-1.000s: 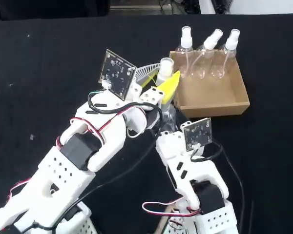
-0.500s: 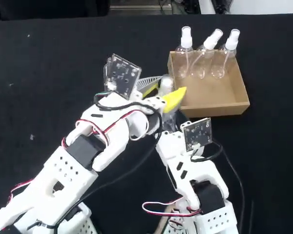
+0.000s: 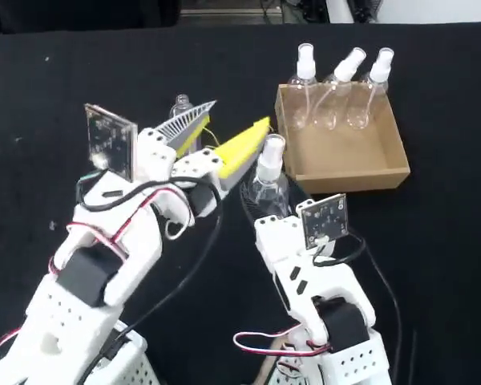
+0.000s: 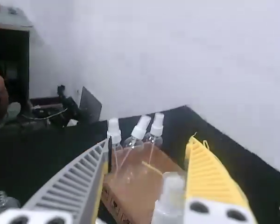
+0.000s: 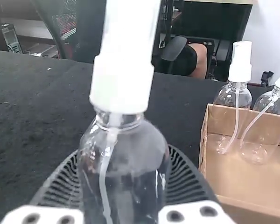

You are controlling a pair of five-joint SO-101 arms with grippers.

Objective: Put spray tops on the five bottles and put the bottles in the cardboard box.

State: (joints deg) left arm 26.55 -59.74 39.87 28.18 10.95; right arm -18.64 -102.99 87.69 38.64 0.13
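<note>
Clear plastic bottle with a white spray top [image 3: 268, 183], held upright in the right gripper [image 5: 123, 200] just outside a brown cardboard box [image 3: 354, 178].
The right gripper's fingers are clamped around the bottle's round body, with a grey ribbed finger [image 5: 186, 179] curving behind it. The bottle sits near the box's front left corner, over the black table [image 3: 64, 72]. The left gripper [image 3: 239, 112] is spread wide and holds nothing. Its yellow finger [image 3: 240, 146] lies just beside the spray top, and its grey slatted finger [image 3: 184, 122] angles away on the far side. Inside the box, three more clear bottles with white spray tops [image 3: 335, 100] lean against the far wall. A small clear uncapped bottle [image 3: 180, 104] stands on the table behind the left gripper, apart from the box.
</note>
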